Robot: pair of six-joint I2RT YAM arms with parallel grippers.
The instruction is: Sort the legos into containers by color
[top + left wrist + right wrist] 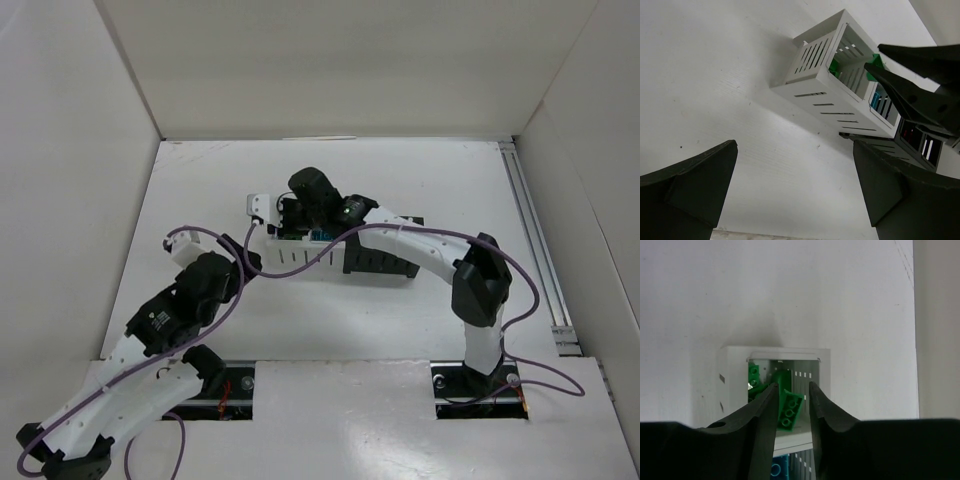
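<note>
My right gripper (793, 390) hangs over the end compartment of a white slotted container (785, 351). Its jaws are slightly apart. A green lego (790, 410) sits tilted between them, leaning on the left finger with a gap to the right finger. More green legos (754, 377) lie in that compartment, and teal legos (775, 470) lie in the adjoining one. In the top view the right gripper (290, 215) is above the container's left end (285, 262). My left gripper (795, 185) is wide open and empty over bare table, short of the container (820, 87).
A black slotted container (385, 262) adjoins the white one on the right; the left wrist view shows something red inside it (907, 134). White walls enclose the table on three sides. A metal rail (535, 240) runs along the right edge.
</note>
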